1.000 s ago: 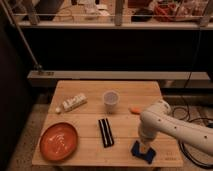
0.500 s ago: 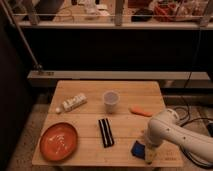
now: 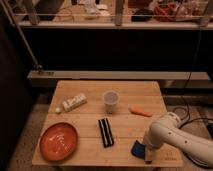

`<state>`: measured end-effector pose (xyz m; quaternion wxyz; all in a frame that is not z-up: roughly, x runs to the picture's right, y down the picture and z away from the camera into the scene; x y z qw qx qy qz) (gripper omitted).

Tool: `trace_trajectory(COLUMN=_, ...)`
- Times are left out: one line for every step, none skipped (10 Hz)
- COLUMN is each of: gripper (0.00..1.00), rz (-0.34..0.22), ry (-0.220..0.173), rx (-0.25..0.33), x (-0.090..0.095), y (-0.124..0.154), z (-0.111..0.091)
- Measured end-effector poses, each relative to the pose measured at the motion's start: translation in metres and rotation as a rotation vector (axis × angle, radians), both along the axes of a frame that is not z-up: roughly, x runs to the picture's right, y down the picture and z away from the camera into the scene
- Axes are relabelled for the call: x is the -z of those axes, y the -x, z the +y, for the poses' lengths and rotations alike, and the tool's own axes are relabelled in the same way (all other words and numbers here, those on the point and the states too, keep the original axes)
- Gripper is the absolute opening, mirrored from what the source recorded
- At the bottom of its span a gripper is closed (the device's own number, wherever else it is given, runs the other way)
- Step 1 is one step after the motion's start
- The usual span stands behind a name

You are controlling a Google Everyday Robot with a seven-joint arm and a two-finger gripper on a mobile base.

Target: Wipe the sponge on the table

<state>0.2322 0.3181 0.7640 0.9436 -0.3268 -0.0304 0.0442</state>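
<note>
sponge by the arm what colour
The sponge is dark blue, camera view; the claw is at its right side, front right of the table.

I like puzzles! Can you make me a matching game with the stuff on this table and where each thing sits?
Things:
1 plate
2 cup
3 carrot
4 sponge

Places:
A near right corner, by the jaws
B near left corner
C middle, toward the far edge
D just right of the cup

Pairs: 1-B, 2-C, 3-D, 4-A.
The jaws rest by the sponge at the table's near right corner.
</note>
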Motion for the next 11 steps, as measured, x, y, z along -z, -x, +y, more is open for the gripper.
trace_trajectory(gripper=0.11, rz=-0.001, ry=0.001, rx=0.002, x=0.0, y=0.001, z=0.0)
trace_trajectory(gripper=0.03, rz=0.001, ry=0.001, rx=0.001, x=0.002, y=-0.001, z=0.0)
trace_trajectory(gripper=0.0, rz=0.0, ry=0.001, rx=0.001, x=0.002, y=0.0, z=-0.001)
trace_trajectory(gripper=0.0, rz=-0.001, ry=0.001, rx=0.002, x=0.002, y=0.0, z=-0.001)
trace_trajectory(gripper=0.0, rz=0.0, ry=0.0, rx=0.003, x=0.002, y=0.0, z=-0.001)
trace_trajectory(gripper=0.0, rz=0.017, ry=-0.021, rx=0.013, x=0.003, y=-0.002, z=-0.007)
trace_trajectory(gripper=0.0, rz=0.04, ry=-0.052, rx=0.022, x=0.005, y=-0.005, z=-0.016)
trace_trajectory(gripper=0.0, rz=0.065, ry=-0.08, rx=0.025, x=0.009, y=-0.009, z=-0.028)
trace_trajectory(gripper=0.0, rz=0.093, ry=-0.122, rx=0.033, x=0.013, y=-0.011, z=-0.05)
trace_trajectory(gripper=0.0, rz=0.108, ry=-0.145, rx=0.044, x=0.012, y=-0.012, z=-0.062)
trace_trajectory(gripper=0.0, rz=0.121, ry=-0.162, rx=0.051, x=0.009, y=-0.013, z=-0.069)
